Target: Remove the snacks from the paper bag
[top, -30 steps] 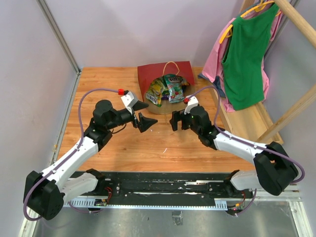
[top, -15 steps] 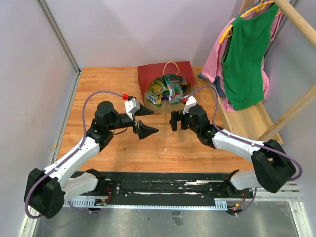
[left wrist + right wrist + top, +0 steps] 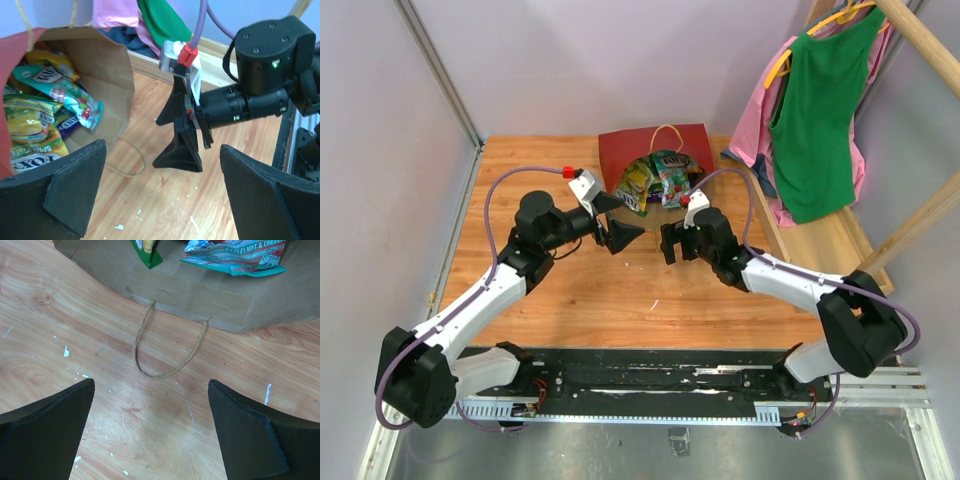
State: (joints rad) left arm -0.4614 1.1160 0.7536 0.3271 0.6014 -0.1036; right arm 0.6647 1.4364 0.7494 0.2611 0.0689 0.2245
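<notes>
Over at the far side of the table [image 3: 570, 290]: paper bag [image 3: 620, 155] flat on its side, brown mouth facing the arms, snacks [image 3: 658, 180] heaped just inside. Left gripper [image 3: 616, 221] spread wide, holding nothing, hovering just left of the mouth. Right gripper [image 3: 678, 243] likewise gaping and empty, just in front, above the loop handle [image 3: 138, 347] lying on the boards. Only the bag's lower lip between jaws and packets. Off right, green top [image 3: 815, 120] and pink garment [image 3: 750, 130] hanging by a wooden rack [image 3: 910, 230], apart from both grippers.
</notes>
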